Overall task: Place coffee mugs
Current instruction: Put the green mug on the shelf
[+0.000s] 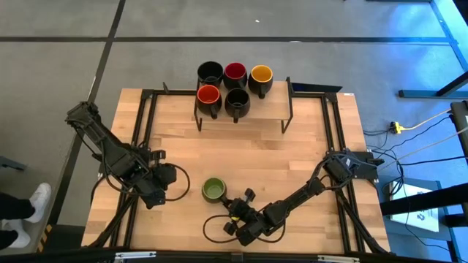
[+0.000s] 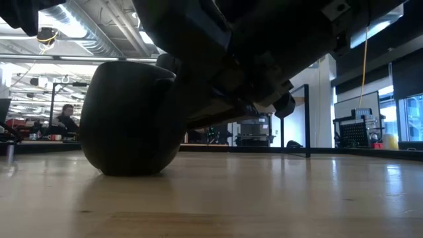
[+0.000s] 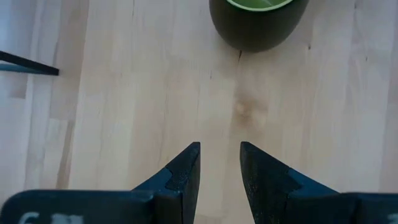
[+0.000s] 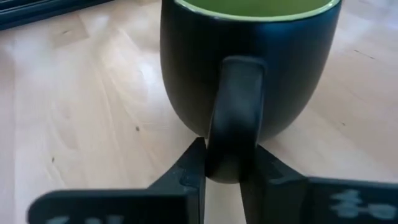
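The green-lined mug (image 1: 213,190) stands upright on its base on the wood table, near the near edge; the low view shows the green-lined mug (image 2: 129,119) resting there. My right gripper (image 1: 235,207) is just right of it and nearer, shut on its handle. My left gripper (image 1: 178,177) sits left of the mug, narrowly open and touching nothing; its wrist view shows the mug (image 3: 258,25) ahead of the left gripper (image 3: 220,152). Five more mugs (image 1: 235,84), lined black, dark red, yellow, orange-red and black, stand on a raised rack at the far edge. My right gripper (image 4: 230,165) has the green mug's handle (image 4: 231,143) pinched between its two fingers (image 4: 189,171), low on the handle loop. The fingers come in nearly level from the table's near right side. The mug stays upright with its base on the table.
The rack (image 1: 289,109) with dark metal legs spans the far middle of the table. A black frame (image 1: 142,124) runs along the left and right sides. A cable (image 1: 212,226) attached to my right gripper loops near the near edge. Bare wood (image 1: 241,153) lies between rack and green mug.
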Available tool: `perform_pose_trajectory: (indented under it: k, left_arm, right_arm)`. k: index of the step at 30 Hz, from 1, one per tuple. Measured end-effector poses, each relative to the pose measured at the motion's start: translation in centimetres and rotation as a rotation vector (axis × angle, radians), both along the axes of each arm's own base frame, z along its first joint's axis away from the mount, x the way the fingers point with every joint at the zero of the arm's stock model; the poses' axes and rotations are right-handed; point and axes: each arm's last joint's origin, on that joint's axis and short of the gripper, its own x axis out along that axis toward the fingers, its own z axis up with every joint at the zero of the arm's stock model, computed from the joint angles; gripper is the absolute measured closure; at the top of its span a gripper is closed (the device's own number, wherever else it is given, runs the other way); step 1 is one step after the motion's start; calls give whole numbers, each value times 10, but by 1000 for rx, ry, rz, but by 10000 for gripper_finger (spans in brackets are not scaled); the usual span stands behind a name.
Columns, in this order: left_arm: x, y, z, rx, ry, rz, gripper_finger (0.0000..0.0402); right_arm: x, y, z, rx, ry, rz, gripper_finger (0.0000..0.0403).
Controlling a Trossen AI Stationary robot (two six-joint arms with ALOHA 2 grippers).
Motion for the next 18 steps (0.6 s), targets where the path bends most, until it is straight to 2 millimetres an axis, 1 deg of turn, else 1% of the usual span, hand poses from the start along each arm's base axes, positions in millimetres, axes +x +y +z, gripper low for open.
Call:
perform_pose_trajectory:
  k: [5,8,10,14,18]
  left_arm:
    - [0,0,0,9,10,-30,294]
    - [-3,2,3,1,4,-41,294]
    - [-8,6,8,-24,-14,-43,294]
    - [-20,17,22,-84,-70,-42,294]
    - [-34,30,34,-145,-136,-36,294]
  right_arm:
    - [0,0,0,-4,3,-1,359]
    - [0,1,8,-4,14,-1,359]
    - [1,1,18,13,0,-9,359]
    - [-4,-3,48,11,-42,-59,359]
    - [-19,-15,78,0,-57,-154,367]
